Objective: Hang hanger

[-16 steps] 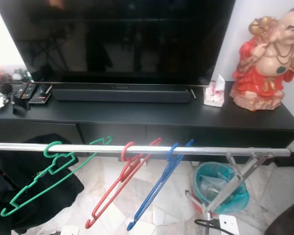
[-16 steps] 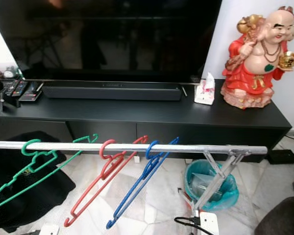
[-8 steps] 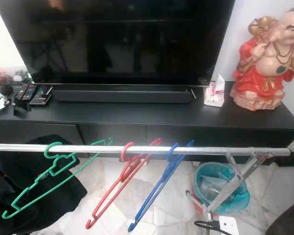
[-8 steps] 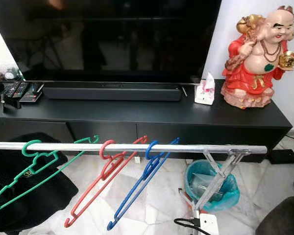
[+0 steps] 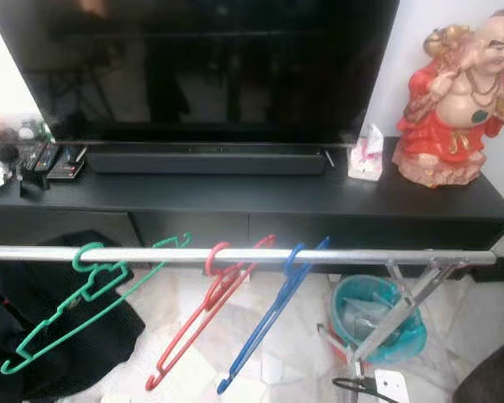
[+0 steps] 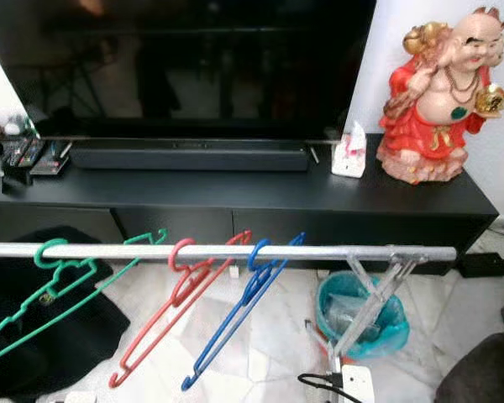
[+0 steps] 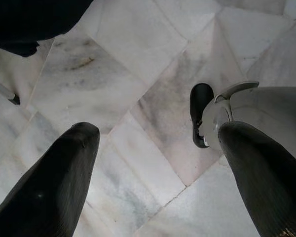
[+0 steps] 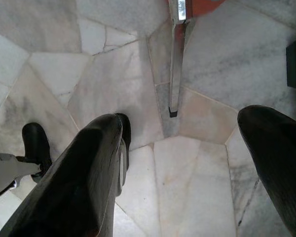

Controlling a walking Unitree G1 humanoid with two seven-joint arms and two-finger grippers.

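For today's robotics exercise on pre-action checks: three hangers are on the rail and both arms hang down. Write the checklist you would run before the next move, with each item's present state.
1. Green hanger hooked on rail: ok.
2. Red hanger hooked: ok.
3. Blue hanger hooked: ok.
4. Left gripper open, holding nothing, over the floor: ok.
5. Right gripper open, holding nothing: ok.
6. Another hanger waiting to be hung: cannot tell.

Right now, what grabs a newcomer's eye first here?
Three bright hangers on the metal rail across the foreground: green hanger on the left, red hanger mid, blue hanger beside it. Behind, a red laughing-Buddha statue stands at the right end of the black TV cabinet, beside the big dark TV.
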